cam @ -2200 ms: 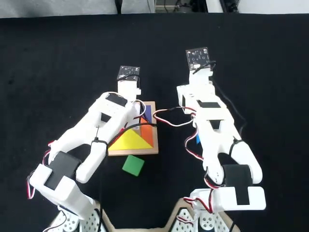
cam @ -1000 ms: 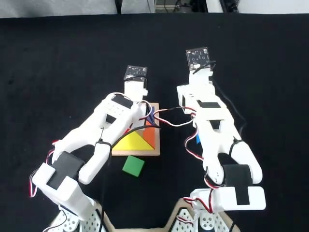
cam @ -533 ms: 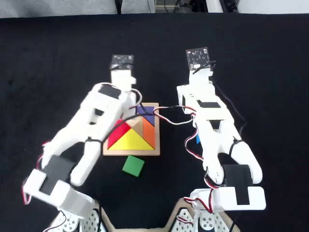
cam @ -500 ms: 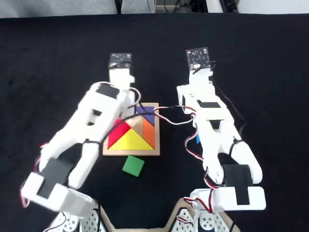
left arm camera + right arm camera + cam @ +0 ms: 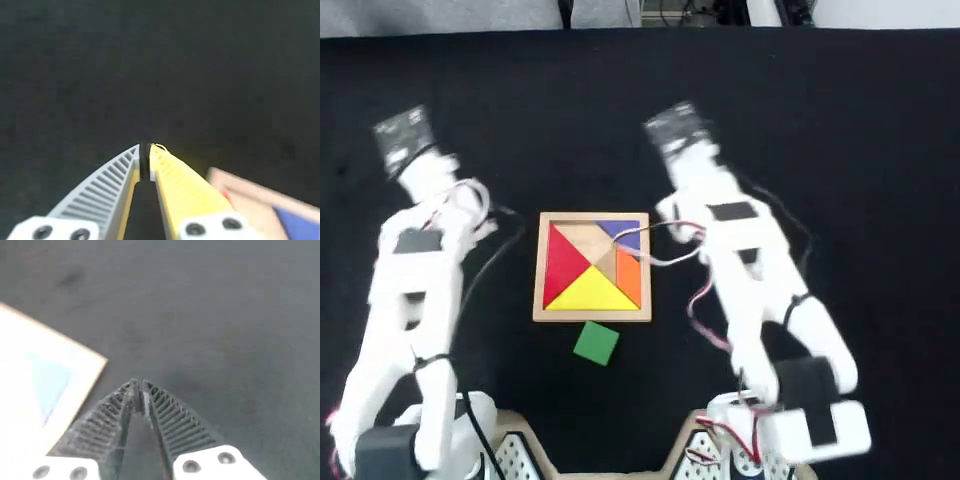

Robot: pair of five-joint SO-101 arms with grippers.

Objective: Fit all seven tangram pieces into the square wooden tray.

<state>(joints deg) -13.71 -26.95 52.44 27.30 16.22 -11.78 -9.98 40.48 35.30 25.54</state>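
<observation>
The square wooden tray (image 5: 537,268) lies mid-table with a red triangle (image 5: 563,272), a yellow triangle (image 5: 592,294), an orange piece (image 5: 630,281) and a blue piece (image 5: 626,234) in it. Bare wood shows in its far part. A green square (image 5: 595,342) lies on the cloth just in front of the tray. My left gripper (image 5: 145,148) is shut and empty over black cloth, with a tray corner (image 5: 235,186) close beside it. My right gripper (image 5: 138,385) is shut and empty next to the tray's edge (image 5: 82,371), where a bluish piece (image 5: 49,381) shows.
Black cloth (image 5: 840,150) covers the whole table. In the high view the left arm (image 5: 415,270) stands well left of the tray and the right arm (image 5: 745,260) runs along its right side. Loose cables (image 5: 665,235) hang over the tray's far right corner.
The left arm has swung from over the tray out to the far left, uncovering it. The right arm's head has shifted left toward the tray's far right corner.
</observation>
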